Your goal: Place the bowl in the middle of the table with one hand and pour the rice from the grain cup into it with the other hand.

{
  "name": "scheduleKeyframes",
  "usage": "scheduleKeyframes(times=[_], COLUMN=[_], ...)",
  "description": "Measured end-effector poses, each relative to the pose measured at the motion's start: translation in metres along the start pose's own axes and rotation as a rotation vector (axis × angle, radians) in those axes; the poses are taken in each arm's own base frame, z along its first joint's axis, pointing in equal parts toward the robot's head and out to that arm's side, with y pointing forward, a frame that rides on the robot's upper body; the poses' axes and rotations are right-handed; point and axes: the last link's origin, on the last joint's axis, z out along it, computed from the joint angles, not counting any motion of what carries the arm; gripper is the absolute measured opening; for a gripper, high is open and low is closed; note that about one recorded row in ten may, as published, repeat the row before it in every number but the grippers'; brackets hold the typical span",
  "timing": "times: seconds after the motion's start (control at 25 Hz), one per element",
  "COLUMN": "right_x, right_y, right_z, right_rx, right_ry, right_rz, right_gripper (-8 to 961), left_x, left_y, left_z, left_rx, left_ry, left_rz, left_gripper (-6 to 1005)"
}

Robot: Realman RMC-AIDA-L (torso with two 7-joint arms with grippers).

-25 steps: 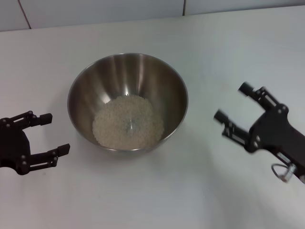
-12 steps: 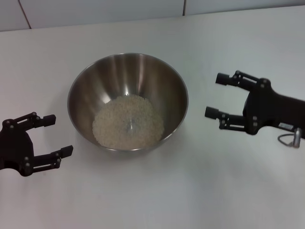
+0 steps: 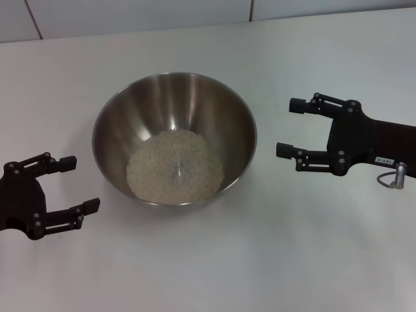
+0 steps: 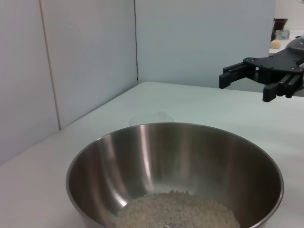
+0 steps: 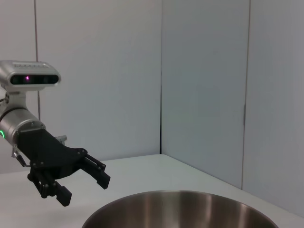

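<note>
The steel bowl [image 3: 175,97] stands on the white table [image 3: 214,260], with a heap of rice [image 3: 174,168] in its bottom. My left gripper [image 3: 78,184] is open and empty, to the left of the bowl and apart from it. My right gripper [image 3: 289,127] is open and empty, to the right of the bowl, fingers pointing at it. The left wrist view shows the bowl [image 4: 142,147], the rice [image 4: 178,211] and the right gripper [image 4: 247,88] beyond. A faint clear shape there, perhaps the grain cup [image 4: 151,117], lies behind the bowl. The right wrist view shows the bowl's rim [image 5: 180,195] and the left gripper [image 5: 83,189].
A pale wall [image 3: 130,13] runs along the table's far edge. A metal ring [image 3: 390,179] hangs from the right arm.
My right gripper has moved toward the back and turned level, its fingers now pointing at the bowl. The left gripper has shifted only slightly. Bowl and rice have not moved.
</note>
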Motion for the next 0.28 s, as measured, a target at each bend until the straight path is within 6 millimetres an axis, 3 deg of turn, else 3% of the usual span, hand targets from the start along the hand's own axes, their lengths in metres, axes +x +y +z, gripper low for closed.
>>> scheduleKeyframes(times=[0.28], right_x=[0.0014], right_y=[-0.0004], right_z=[-0.0013], right_rx=[0.008], right_ry=[0.009], right_rz=[0.002], right_gripper=[837], left_x=[0.0012], left_y=[-0.0006], left_z=[0.0005], left_rx=[-0.002], left_ry=[0.001], left_rz=[0.004], left_gripper=[829])
